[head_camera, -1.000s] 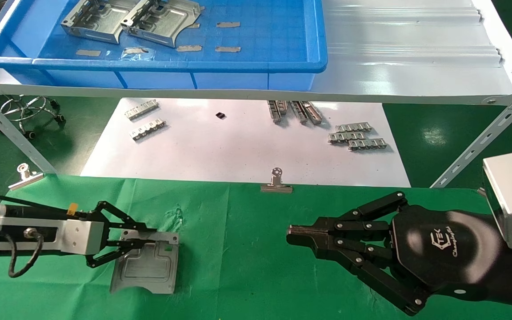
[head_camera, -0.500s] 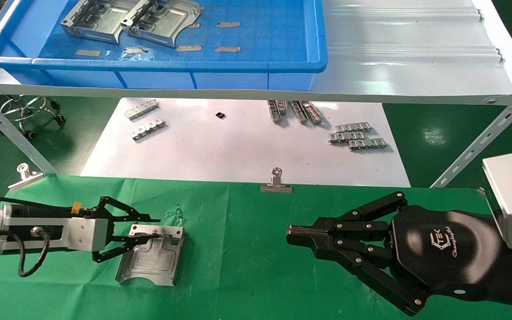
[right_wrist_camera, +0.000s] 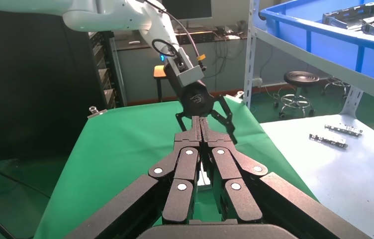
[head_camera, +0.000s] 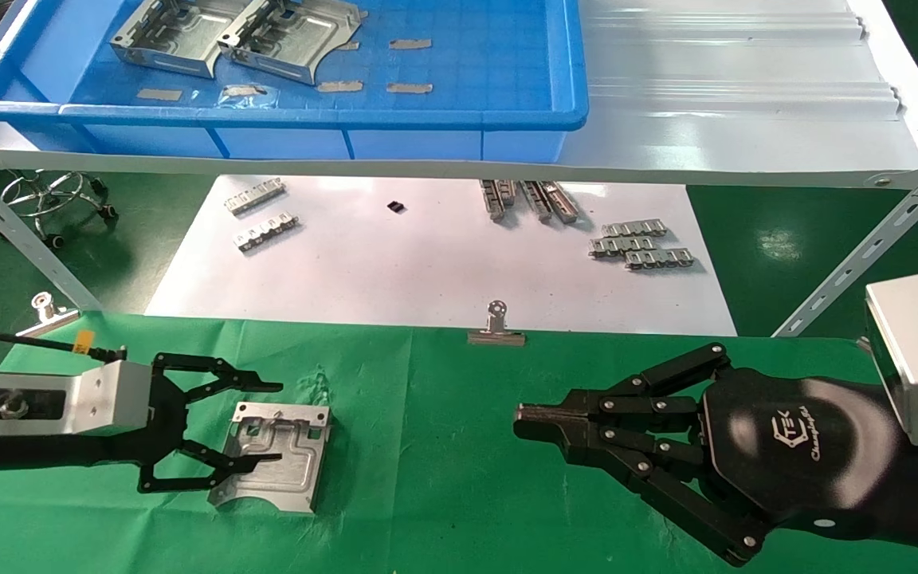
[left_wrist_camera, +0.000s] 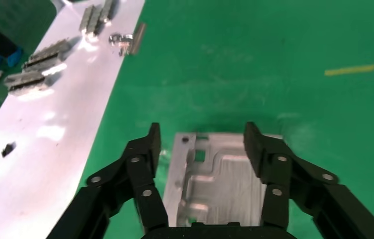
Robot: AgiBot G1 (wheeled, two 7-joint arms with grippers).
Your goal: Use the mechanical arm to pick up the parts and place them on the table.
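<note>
One silvery part [head_camera: 292, 470] lies flat on the green cloth table [head_camera: 427, 478], near its left side. My left gripper [head_camera: 277, 422] is open at the part's left end, one finger on either side, gripping nothing. In the left wrist view the part [left_wrist_camera: 225, 179] shows between the spread fingers of the left gripper [left_wrist_camera: 202, 132]. Two more parts [head_camera: 168, 36] [head_camera: 288, 32] rest in the blue tray [head_camera: 427, 119] on the shelf. My right gripper [head_camera: 527, 418] hovers over the cloth at the right, shut and empty; its closed jaws [right_wrist_camera: 200, 122] point towards the left arm.
A white sheet [head_camera: 427, 263] beyond the cloth carries several toothed metal strips [head_camera: 641, 245] [head_camera: 260, 215]. Binder clips [head_camera: 496, 327] [head_camera: 46, 315] sit on the cloth's far edge. The shelf's slanted legs [head_camera: 865, 247] stand at both sides.
My left gripper has opened and let go of the part. The part now lies flat on the cloth. The right arm has not moved.
</note>
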